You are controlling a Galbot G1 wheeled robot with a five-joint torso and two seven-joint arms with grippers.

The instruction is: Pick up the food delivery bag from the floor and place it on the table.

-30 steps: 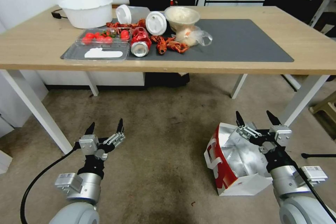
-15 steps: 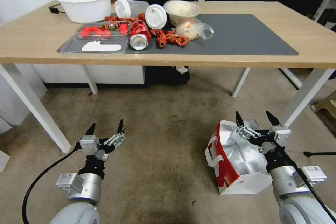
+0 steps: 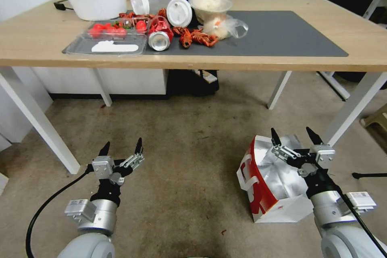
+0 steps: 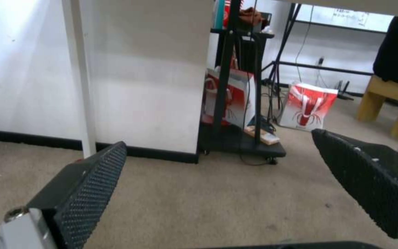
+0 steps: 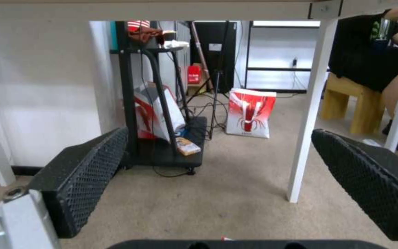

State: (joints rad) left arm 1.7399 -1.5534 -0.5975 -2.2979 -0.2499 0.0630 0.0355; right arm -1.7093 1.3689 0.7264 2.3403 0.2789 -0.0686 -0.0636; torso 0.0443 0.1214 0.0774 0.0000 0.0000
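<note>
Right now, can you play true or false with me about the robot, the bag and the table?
1. The food delivery bag is on the table. False: it sits on the floor, near a table leg.
2. The right gripper is open above the bag. True.
3. The left gripper is holding a can. False: it is open and holds nothing, low over the floor.
4. A dark grey mat lies on the table. True.
5. The bag has silver foil inside. True.
6. The white bowl is on the floor. False: it stands on the table, at the far left end.
</note>
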